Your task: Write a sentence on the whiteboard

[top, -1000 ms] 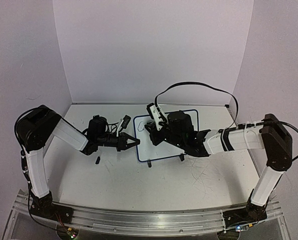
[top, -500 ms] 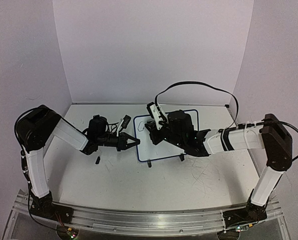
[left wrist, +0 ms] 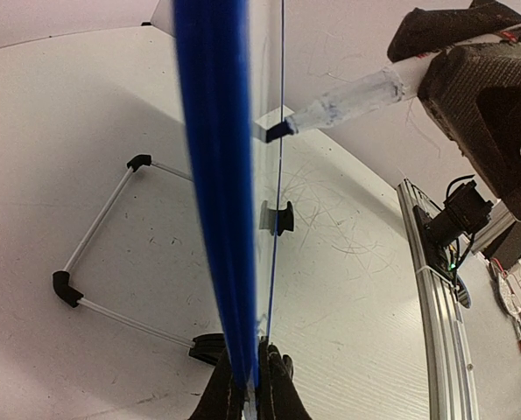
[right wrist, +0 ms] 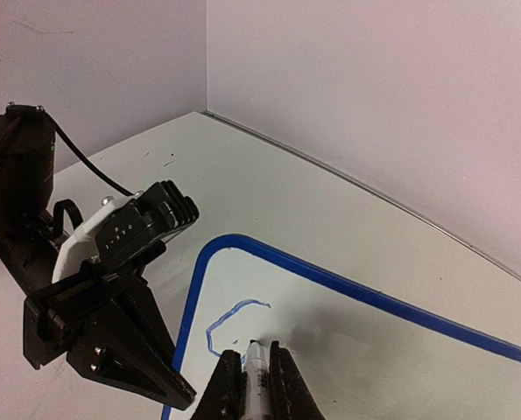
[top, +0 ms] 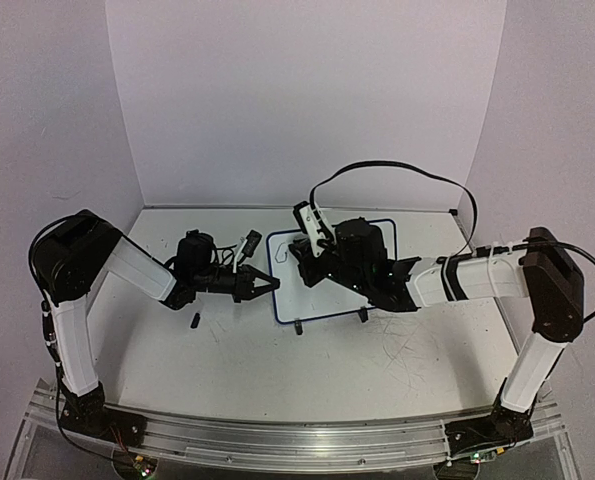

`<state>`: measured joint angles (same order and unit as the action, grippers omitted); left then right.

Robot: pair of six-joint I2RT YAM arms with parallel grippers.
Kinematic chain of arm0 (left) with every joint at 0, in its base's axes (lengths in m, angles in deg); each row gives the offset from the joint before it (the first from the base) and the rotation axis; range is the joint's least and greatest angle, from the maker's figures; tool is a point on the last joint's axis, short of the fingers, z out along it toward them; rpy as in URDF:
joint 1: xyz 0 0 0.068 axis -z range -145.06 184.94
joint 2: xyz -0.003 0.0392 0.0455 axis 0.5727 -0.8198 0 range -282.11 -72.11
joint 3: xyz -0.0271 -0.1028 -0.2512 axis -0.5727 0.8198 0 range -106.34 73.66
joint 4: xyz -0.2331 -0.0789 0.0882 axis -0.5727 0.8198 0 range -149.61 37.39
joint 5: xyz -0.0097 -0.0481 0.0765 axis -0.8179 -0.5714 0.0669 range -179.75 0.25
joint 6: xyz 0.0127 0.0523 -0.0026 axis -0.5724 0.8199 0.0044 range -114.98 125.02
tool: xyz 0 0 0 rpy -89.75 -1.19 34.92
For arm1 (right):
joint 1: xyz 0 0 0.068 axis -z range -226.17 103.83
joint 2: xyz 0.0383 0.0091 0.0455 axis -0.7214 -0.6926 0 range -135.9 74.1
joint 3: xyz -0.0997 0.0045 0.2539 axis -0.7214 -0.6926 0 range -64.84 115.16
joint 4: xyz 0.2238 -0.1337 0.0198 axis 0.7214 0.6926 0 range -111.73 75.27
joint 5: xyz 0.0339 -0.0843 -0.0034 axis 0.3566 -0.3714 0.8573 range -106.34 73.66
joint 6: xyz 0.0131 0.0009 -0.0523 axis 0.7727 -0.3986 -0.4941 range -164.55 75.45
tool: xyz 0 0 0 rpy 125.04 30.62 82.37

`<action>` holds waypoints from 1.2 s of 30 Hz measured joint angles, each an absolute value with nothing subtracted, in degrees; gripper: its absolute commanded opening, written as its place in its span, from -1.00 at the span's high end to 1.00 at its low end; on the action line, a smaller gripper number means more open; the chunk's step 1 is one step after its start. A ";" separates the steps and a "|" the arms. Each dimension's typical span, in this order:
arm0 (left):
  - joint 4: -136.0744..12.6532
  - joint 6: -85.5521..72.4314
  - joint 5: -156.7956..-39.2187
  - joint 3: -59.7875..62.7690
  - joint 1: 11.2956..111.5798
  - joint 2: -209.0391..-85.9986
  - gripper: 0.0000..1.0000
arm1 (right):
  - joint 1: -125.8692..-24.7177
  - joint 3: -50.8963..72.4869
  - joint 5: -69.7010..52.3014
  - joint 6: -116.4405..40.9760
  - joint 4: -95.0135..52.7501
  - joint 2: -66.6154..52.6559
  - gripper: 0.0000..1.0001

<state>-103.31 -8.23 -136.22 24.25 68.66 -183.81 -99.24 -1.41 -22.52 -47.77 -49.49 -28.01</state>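
Two grippers share one board: my left gripper (top: 268,286) is pinched fully closed on the left edge of the whiteboard (top: 285,295). The board is propped on its black feet toward the middle of the table (top: 307,385), well away from the back wall. Seen from my left wrist, its blue frame (left wrist: 212,175) runs straight up from between my fingertips (left wrist: 278,389), with a thin wire stand (left wrist: 94,254) behind it. My right gripper (right wrist: 255,374) is clamped tight on a marker (right wrist: 255,357), whose tip meets the board's upper left area just inside the frame. Open tabletop lies on the near side, broken only by a small black object (top: 194,321) on the left; room behind the board is ample. The sentence (right wrist: 231,319) so far is a single curved blue stroke, too little to read as a letter. Compared with a second ago, my left arm sits in the same place and my right wrist has shifted only slightly.
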 measured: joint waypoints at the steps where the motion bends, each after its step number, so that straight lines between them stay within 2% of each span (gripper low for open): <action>1: -103.31 -8.20 -136.25 24.25 68.67 -183.81 1.00 | -99.21 -1.43 -22.30 -47.77 -49.48 -27.92 1.00; 10: -103.53 -7.14 -136.21 24.15 69.05 -183.81 1.00 | -99.07 -3.52 -18.36 -47.57 -50.07 -23.68 1.00; 36: -103.48 -6.86 -136.14 24.16 69.07 -183.70 1.00 | -99.07 -2.58 -18.24 -47.36 -49.50 -26.30 1.00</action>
